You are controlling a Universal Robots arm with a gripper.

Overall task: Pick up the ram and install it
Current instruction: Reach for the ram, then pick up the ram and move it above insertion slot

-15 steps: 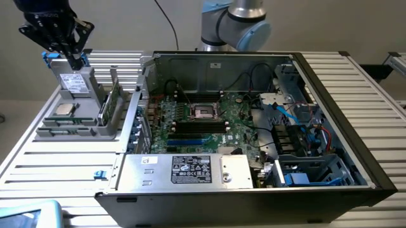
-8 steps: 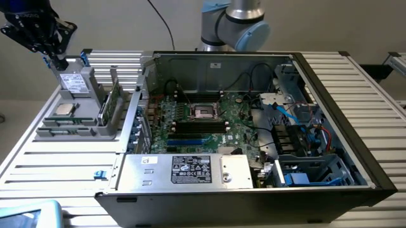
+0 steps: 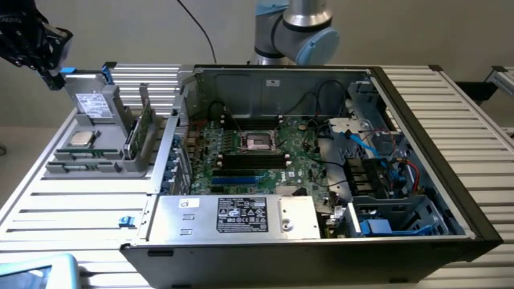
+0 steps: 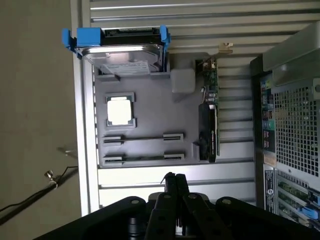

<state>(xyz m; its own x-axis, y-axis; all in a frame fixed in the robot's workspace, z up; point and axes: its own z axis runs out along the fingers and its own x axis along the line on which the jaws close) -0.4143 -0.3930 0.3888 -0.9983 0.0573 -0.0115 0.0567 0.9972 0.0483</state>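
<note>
High exterior and downward wrist views share the gray fixture (image 3: pixel 88 167) (image 4: pixel 150 110).

The ram, a long, narrow, thin green circuit-board stick (image 3: pixel 80 154), stands on its long edge in a groove of the grey plastic holder tray (image 3: pixel 96 170), just beside the square silver processor chip (image 3: pixel 81 139); it is not in the motherboard; through my wrist camera I see it (image 4: pixel 143 138) edge-on, a thin dark line between pale end clips.
</note>
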